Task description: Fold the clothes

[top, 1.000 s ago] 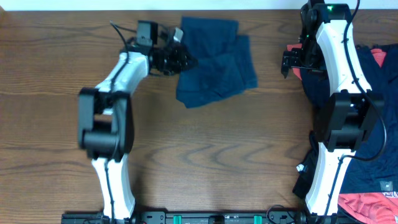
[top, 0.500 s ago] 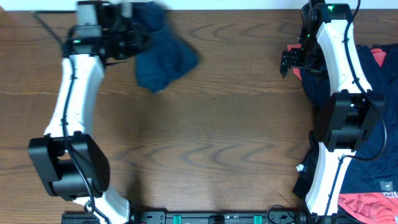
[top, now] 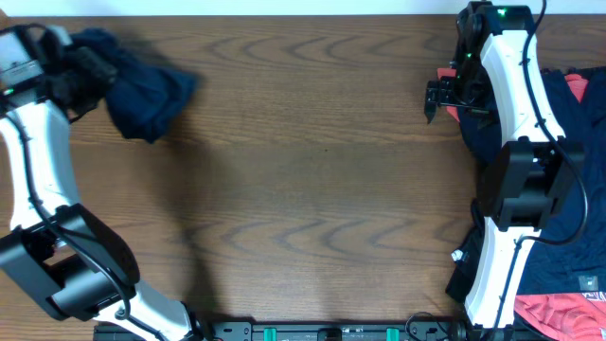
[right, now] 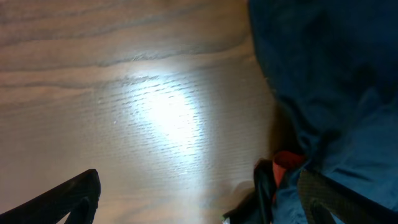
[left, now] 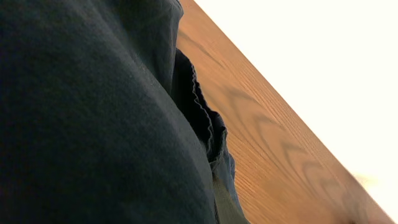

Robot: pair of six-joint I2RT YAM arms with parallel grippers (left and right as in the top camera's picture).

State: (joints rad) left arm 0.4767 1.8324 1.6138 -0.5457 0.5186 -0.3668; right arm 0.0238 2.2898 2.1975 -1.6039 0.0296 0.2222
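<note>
Brown wood-grain table (top: 312, 189) carries everything. Along its right edge lies a heap of dark navy and coral-red fabric garments (top: 589, 204). A bunched dark navy fabric garment (top: 147, 99) sits at the far left corner, pinched tight in the left gripper (top: 80, 71). The right gripper (top: 436, 99) hangs spread wide and empty just beside the heap.

2 arms (top: 33, 161) (top: 516, 85), 1 bunched navy garment (top: 147, 99), 1 heap of navy and coral-red clothes (top: 579, 142).
</note>
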